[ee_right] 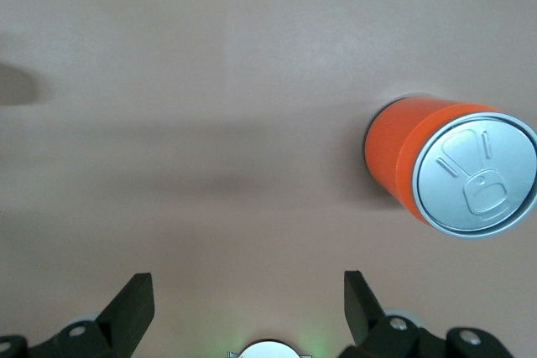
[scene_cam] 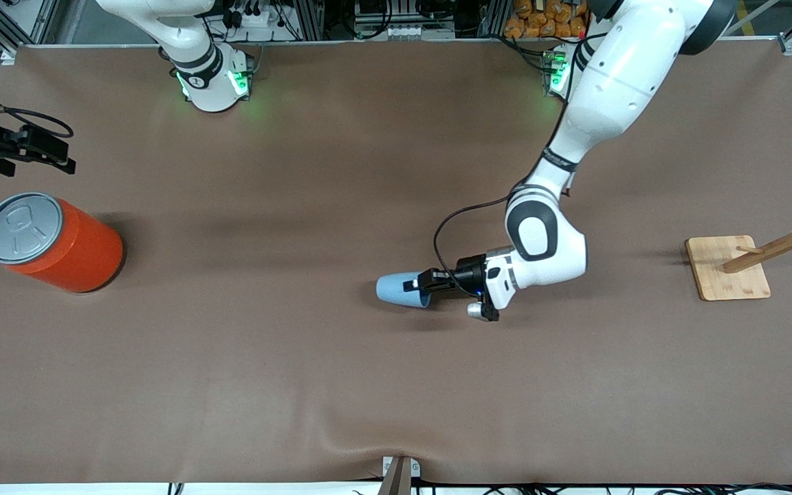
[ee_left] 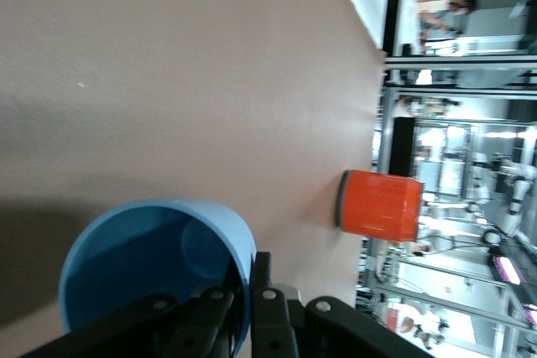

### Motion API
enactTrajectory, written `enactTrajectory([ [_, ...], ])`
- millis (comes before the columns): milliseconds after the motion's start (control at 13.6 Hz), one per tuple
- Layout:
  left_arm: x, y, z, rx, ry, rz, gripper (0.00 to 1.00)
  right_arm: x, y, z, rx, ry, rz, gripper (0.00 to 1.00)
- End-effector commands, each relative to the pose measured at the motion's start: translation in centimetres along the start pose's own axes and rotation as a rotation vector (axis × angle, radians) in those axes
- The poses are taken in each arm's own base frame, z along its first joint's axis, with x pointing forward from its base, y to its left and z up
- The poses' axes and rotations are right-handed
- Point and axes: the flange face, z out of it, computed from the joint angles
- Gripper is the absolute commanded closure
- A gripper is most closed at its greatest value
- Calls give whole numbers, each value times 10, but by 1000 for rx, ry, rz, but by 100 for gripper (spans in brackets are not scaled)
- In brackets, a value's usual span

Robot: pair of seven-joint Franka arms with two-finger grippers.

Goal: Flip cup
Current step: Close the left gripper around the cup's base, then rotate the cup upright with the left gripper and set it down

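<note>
The light-blue cup (scene_cam: 397,289) is on its side near the middle of the table, with its open mouth toward my left gripper (scene_cam: 426,282). That gripper is shut on the cup's rim, one finger inside and one outside. The left wrist view shows the cup's darker blue inside (ee_left: 143,274) and the gripper (ee_left: 250,295) pinching its wall. The cup is held clear of the table. My right gripper (scene_cam: 52,152) waits open and empty over the right arm's end of the table, and it also shows in the right wrist view (ee_right: 247,299).
A large orange can (scene_cam: 59,247) with a grey pull-tab lid stands at the right arm's end, close below the right gripper; it also shows in the wrist views (ee_right: 445,173) (ee_left: 382,204). A wooden rack (scene_cam: 729,268) on a square base stands at the left arm's end.
</note>
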Motion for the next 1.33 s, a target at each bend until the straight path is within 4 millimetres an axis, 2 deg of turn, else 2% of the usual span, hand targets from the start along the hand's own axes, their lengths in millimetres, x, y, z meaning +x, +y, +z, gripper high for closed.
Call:
enactTrajectory([
  [0, 4, 53, -44, 164, 33, -48, 100, -1, -9, -3, -10, 3, -12, 0],
  [147, 4, 77, -73, 303, 57, -62, 100, -1, -8, -3, -10, 3, -9, 0],
  [294, 10, 79, -106, 452, 95, -52, 100, -1, -9, -2, -10, 3, -12, 0],
  [368, 17, 74, -127, 534, 119, -34, 100, -1, -13, -3, -11, 3, -18, 0],
  [515, 26, 57, -159, 711, 134, 14, 100, 0, -17, -1, -16, 3, -27, 0],
  [736, 33, 18, -200, 967, 125, 82, 100, 2, -18, 2, -13, -3, -28, 0],
  [957, 33, -8, -217, 1025, 124, 55, 100, 3, -16, 2, -22, -3, -24, 0],
  [1252, 29, -46, -226, 1073, 172, 75, 100, 8, -16, 9, -23, -16, -25, 0],
])
